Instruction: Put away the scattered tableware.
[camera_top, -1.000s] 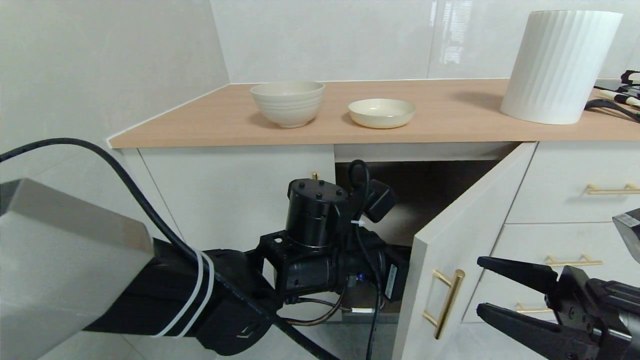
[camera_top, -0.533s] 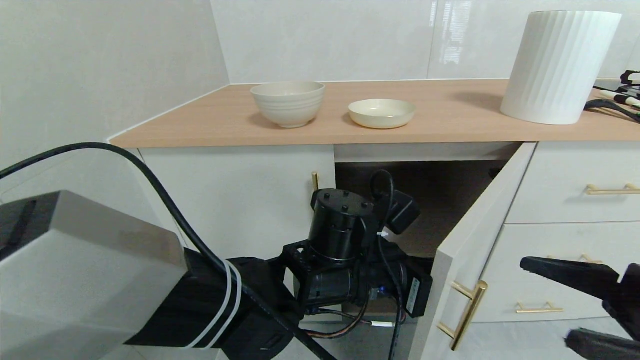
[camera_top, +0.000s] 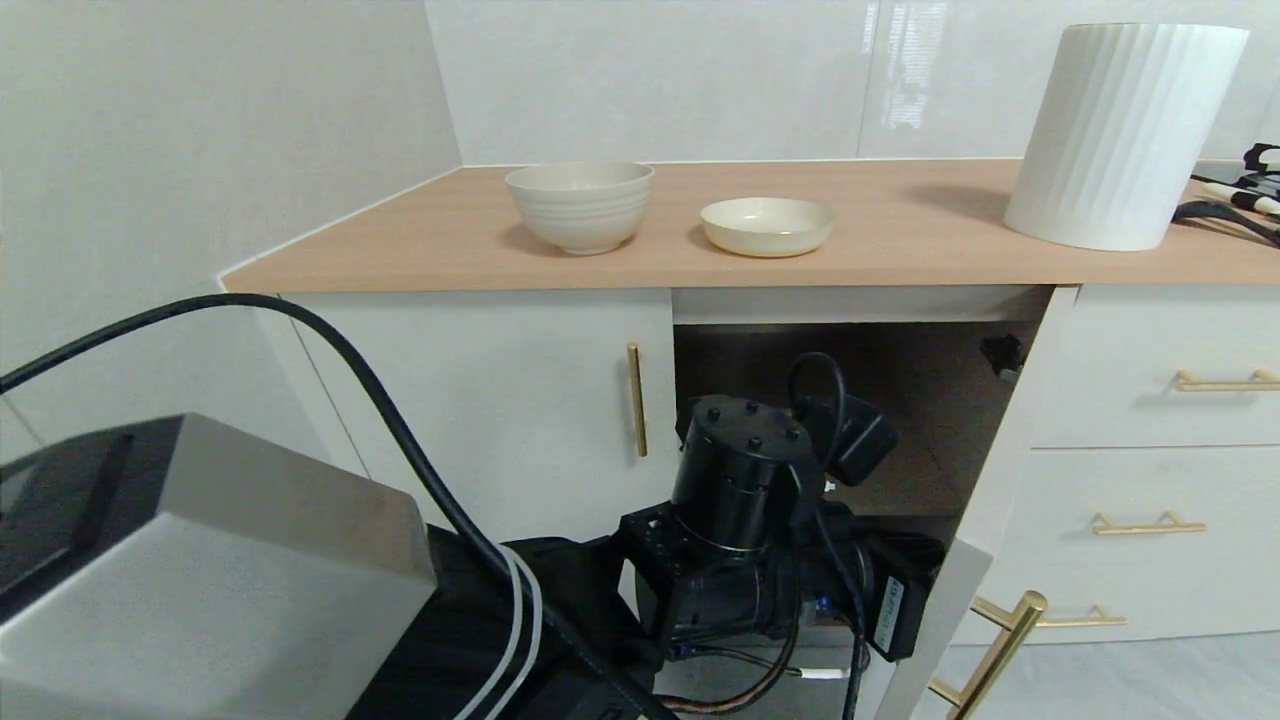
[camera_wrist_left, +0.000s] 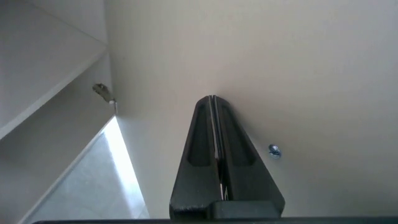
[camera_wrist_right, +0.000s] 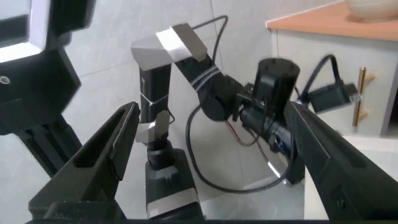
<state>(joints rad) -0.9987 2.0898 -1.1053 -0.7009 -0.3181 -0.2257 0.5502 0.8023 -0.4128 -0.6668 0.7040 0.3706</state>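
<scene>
A ribbed cream bowl (camera_top: 580, 205) and a shallow cream dish (camera_top: 767, 224) stand side by side on the wooden countertop (camera_top: 420, 250). Below them the cabinet's right door (camera_top: 985, 500) stands swung wide, its dark inside showing. My left arm's wrist (camera_top: 745, 490) is low in the cabinet opening, beside that door. In the left wrist view my left gripper (camera_wrist_left: 213, 101) is shut, with nothing in it, its tips against the door's pale inner face (camera_wrist_left: 298, 74). My right gripper (camera_wrist_right: 212, 111) is open and empty, held back from the cabinet and facing the left arm (camera_wrist_right: 267, 99).
A tall white ribbed container (camera_top: 1125, 130) stands at the counter's right, with dark utensils (camera_top: 1235, 200) beyond it. Drawers with gold handles (camera_top: 1148, 522) lie right of the door. The closed left door carries a gold handle (camera_top: 635, 398). The open door's handle (camera_top: 990, 650) juts out low.
The cabinet door has swung much wider as my left arm moved right against its inner side. My right gripper has drawn back out of the head view.
</scene>
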